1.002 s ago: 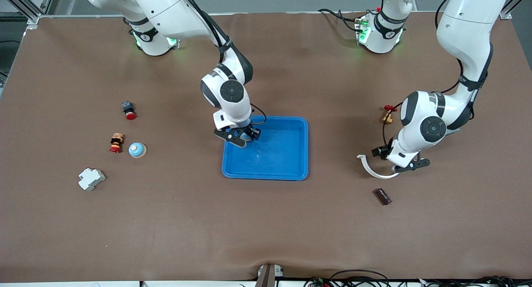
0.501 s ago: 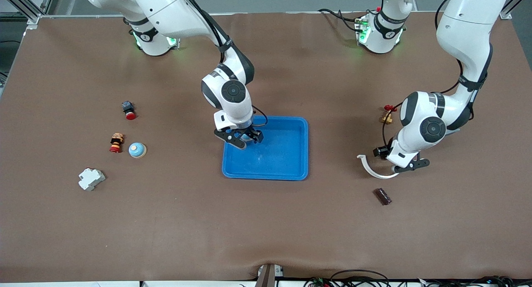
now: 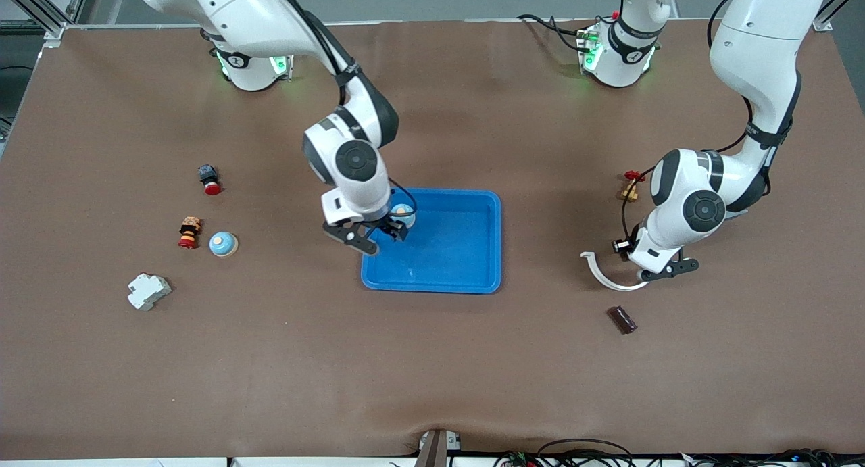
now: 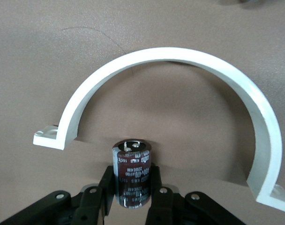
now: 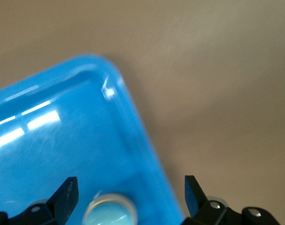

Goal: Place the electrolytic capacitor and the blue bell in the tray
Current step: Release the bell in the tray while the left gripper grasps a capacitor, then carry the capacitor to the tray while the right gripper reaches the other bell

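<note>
The right gripper [image 3: 368, 236] hangs over the edge of the blue tray [image 3: 466, 251], at the tray's end toward the right arm. Its two fingers are spread wide and hold nothing. Just under it, inside the tray, sits a small blue bell [image 3: 403, 213] with a pale top. In the right wrist view the bell [image 5: 109, 211] shows between the two black fingertips [image 5: 67, 194], close to the tray's rim [image 5: 147, 154].

The left gripper [image 3: 652, 264] is down near the table, toward the left arm's end. Its fingers are pressed on a small dark can, the capacitor [image 4: 132, 171]. In the left wrist view the can stands up between the black fingers [image 4: 98, 199], with silver writing on its side. A white curved clip [image 3: 605, 274] lies on the table just beside this gripper. In the left wrist view the clip [image 4: 180, 58] bends like an arch around the capacitor without touching it.

Near the left gripper, closer to the front camera, lies a small dark brown block [image 3: 622, 319]. A little red and gold part [image 3: 630, 186] sits beside the left arm.

Well away from the right gripper, toward the right arm's end of the table, are another blue bell [image 3: 222, 244], a red and black stack [image 3: 189, 232], a red button [image 3: 209, 179] and a white box [image 3: 148, 290].
</note>
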`<state>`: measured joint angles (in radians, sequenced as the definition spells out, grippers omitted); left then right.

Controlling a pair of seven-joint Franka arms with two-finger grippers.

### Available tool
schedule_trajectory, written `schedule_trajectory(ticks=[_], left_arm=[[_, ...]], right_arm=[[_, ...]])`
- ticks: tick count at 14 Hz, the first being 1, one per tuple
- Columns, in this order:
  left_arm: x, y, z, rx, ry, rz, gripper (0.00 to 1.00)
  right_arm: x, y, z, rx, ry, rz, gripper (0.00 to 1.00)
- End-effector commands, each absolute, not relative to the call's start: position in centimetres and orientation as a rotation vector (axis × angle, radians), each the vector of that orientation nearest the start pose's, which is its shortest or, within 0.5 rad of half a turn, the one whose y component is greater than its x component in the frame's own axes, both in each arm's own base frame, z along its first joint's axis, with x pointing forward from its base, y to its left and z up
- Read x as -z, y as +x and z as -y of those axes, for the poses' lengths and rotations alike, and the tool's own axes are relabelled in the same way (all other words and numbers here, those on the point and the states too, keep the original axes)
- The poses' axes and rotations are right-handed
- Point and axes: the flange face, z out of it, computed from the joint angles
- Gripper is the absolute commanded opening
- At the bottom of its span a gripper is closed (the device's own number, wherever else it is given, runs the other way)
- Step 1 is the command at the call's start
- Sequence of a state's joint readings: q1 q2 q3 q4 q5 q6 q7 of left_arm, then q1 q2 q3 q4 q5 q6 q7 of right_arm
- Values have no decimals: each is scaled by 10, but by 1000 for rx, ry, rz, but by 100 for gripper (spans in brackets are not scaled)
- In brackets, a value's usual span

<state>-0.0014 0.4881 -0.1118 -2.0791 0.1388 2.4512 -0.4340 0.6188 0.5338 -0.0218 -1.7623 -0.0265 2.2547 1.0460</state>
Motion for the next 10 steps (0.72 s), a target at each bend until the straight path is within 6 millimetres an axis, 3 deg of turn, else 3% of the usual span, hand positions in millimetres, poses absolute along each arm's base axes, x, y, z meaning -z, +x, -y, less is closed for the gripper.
schedule_trajectory(ticks=[1,6,8,10], left_arm=[[-183,576,66,-124,-3058,334,3],[-220,592,71,-103,-3052,377,2],[-252,605,74,-151,-3027,394,2],[-288,619,97,-201,-3001,452,2]], right_arm=[[-288,542,-325,-16,-3148,-569,100],[-297,552,-233,-56,-3184,-300,100],[-298,552,-197,-67,-3187,-233,100],[-290,546,-158,-46,-3179,-158,100]])
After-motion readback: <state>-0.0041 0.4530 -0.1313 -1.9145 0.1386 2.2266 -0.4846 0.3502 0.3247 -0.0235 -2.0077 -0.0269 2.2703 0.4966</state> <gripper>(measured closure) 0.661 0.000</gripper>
